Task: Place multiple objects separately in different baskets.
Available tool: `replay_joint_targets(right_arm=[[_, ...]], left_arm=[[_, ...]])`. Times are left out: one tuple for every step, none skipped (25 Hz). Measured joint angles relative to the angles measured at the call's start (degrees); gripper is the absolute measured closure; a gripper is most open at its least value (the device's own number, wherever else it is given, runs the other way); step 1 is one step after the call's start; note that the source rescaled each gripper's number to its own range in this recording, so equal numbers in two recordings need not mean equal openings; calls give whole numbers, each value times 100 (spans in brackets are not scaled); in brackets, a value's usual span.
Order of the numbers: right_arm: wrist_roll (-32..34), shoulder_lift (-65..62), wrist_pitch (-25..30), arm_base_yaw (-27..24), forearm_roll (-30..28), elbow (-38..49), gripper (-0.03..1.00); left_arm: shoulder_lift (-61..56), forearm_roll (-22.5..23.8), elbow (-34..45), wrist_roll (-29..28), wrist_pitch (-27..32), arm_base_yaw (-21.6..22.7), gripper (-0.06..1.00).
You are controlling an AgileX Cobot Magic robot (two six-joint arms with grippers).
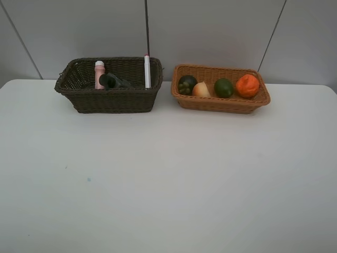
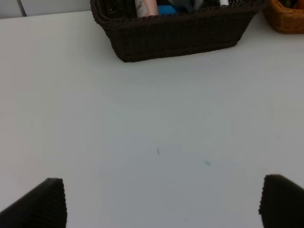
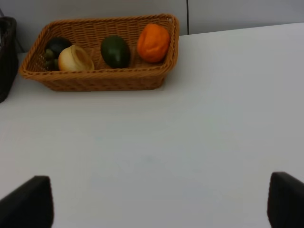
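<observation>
The high exterior camera is showing both baskets side by side at the far edge of the white table (image 1: 168, 179), but neither arm is appearing in it. Two baskets are standing there: a dark brown, deeper woven wicker basket (image 1: 110, 100) on the left and a light orange-tan, shallower wicker basket (image 1: 221, 103) on the right, near each other but not touching.

Three things are showing in the dark basket: a pink bottle with a white cap (image 1: 99, 74) standing upright, a dark green pump bottle (image 1: 112, 81) lying beside it, and a white marker with a pink tip (image 1: 147, 70) leaning on the far right wall. The left wrist camera is adding something the high one is missing — a patch of blue among those items, too blurred to name; the pink bottle's label is unreadable.

Four fruits are sitting in a row in the tan basket: a dark mangosteen (image 1: 187, 84), a pale yellow fruit (image 1: 200, 89), a green fruit (image 1: 224, 87) and an orange (image 1: 247, 85). The right wrist camera is looking into this basket more closely.

The left fingers (image 2: 45, 204) are standing wide apart over bare table; the right fingers (image 3: 28, 204) are doing likewise — both empty.
</observation>
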Motion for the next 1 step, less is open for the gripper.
replay_joint_targets(right_arm=[[0, 0, 0, 0, 0, 0, -3]], left_arm=[[0, 0, 0, 0, 0, 0, -6]])
